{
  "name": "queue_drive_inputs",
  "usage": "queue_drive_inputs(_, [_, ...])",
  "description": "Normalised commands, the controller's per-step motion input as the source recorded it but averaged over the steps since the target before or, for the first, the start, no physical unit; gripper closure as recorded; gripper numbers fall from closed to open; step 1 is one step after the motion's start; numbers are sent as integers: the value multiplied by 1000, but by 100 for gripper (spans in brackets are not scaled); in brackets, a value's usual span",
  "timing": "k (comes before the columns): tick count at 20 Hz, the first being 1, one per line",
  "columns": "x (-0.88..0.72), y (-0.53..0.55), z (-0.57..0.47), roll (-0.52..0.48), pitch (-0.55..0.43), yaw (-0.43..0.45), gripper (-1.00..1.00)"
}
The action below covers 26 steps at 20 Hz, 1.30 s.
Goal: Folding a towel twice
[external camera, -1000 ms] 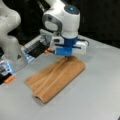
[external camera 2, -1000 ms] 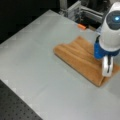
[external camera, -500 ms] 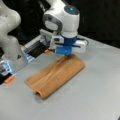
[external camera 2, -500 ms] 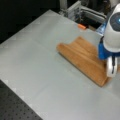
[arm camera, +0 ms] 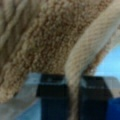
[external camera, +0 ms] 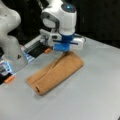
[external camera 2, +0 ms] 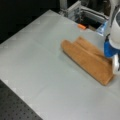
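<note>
Orange-tan terry towel [external camera: 56,72] [external camera 2: 87,61], folded into a long strip, lies on the grey desk [external camera: 95,95] [external camera 2: 37,57]. Hand [external camera: 65,52] [arm camera: 74,87] at the strip's far end, pinching a woven edge band. No legible writing.

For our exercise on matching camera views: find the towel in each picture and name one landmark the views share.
Front view: towel lies at centre, a long fold running from bottom left to upper right.
Front view: towel lies right of centre, running from upper left to lower right.
Wrist view: towel fills the picture, an edge pinched in the end effector.
Shared landmark: the end effector at the towel's end.
</note>
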Motion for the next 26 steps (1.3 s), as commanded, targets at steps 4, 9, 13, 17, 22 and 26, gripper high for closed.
queue_drive_inputs(4, [-522, -51, -139, 192, -250, -17, 100])
queue_drive_inputs(9, [-347, -72, -211, 158, -306, -19, 100])
queue_drive_inputs(13, [-201, -95, -265, 114, -313, 10, -100])
queue_drive_inputs(17, [-111, -76, -241, 103, -249, -5, -100])
queue_drive_inputs(22, [-72, -13, -126, 104, -148, -15, -100])
queue_drive_inputs(26, [-55, 42, 7, 113, -66, -29, -100])
